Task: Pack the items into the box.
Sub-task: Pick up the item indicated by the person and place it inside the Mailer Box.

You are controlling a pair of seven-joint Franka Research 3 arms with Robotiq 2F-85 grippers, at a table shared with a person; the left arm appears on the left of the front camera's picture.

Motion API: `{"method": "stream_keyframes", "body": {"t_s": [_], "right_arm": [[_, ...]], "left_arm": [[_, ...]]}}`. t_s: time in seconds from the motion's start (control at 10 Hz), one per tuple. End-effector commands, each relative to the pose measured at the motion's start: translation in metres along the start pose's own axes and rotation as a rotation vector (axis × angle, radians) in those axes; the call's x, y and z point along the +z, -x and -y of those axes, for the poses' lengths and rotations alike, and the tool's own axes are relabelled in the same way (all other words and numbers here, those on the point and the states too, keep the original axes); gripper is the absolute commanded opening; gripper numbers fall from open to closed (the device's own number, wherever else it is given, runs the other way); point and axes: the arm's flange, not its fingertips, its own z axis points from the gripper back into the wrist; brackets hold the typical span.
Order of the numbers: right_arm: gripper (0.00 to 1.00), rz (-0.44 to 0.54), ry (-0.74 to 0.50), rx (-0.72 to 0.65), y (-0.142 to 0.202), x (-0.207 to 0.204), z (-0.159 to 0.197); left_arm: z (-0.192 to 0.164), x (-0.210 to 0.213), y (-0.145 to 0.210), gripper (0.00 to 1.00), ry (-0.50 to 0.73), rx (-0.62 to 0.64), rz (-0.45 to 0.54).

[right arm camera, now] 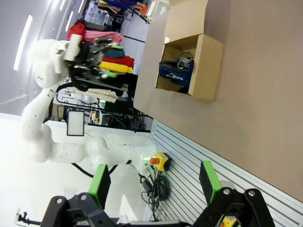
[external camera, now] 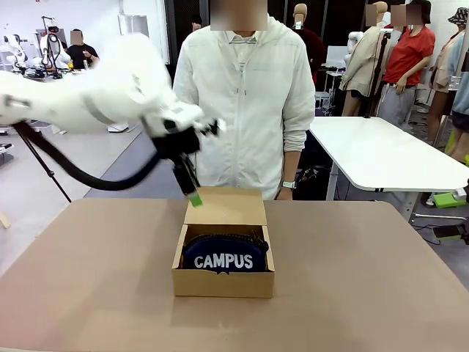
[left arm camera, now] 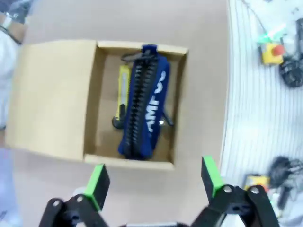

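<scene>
Tan table (external camera: 381, 293) beneath; left gripper (left arm camera: 154, 174) wide open, empty, box (left arm camera: 125, 161) just beyond jaws holding pencil case (left arm camera: 144, 109), utility knife (left arm camera: 122, 92). Right gripper (right arm camera: 154, 175) open too. Seems nearly packed; next likely left arm draws back to the side, lid flap (left arm camera: 52, 94) left open.

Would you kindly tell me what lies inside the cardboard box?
The navy CAMPUS pencil case lies in the box, the yellow utility knife beside it. A dark bit peeks out on its other side; the case covers the rest.
</scene>
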Motion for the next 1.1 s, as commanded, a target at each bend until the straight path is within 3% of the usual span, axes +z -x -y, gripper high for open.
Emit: {"method": "stream_keyframes", "body": {"t_s": [0.0, 0.1, 0.2, 0.4, 0.6, 0.7, 0.8, 1.0], "right_arm": [[1.00, -0.006, -0.004, 0.016, 0.001, 0.002, 0.000], [1.00, -0.006, -0.004, 0.016, 0.001, 0.002, 0.000], [1.00, -0.006, -0.004, 0.016, 0.001, 0.002, 0.000], [1.00, -0.006, -0.004, 0.016, 0.001, 0.002, 0.000], [1.00, -0.006, -0.004, 0.016, 0.001, 0.002, 0.000], [1.00, -0.006, -0.004, 0.016, 0.001, 0.002, 0.000], [1.00, -0.006, -0.004, 0.016, 0.001, 0.002, 0.000], [1.00, -0.006, -0.004, 0.016, 0.001, 0.002, 0.000]], "left_arm": [[0.023, 0.055, 0.098, 1.00, 0.051, 0.197, 0.231], [0.038, 0.081, 0.156, 1.00, 0.030, 0.396, 0.408], [0.053, 0.094, 0.209, 1.00, 0.064, 0.496, 0.583], [0.073, 0.081, 0.311, 1.00, 0.143, 0.711, 0.833], [0.072, 0.046, 0.376, 1.00, 0.220, 0.808, 1.019], [0.063, 0.031, 0.390, 1.00, 0.230, 0.849, 1.115], [0.085, 0.061, 0.370, 1.00, 0.217, 0.785, 0.872], [0.085, 0.061, 0.370, 1.00, 0.217, 0.785, 0.872]]}}
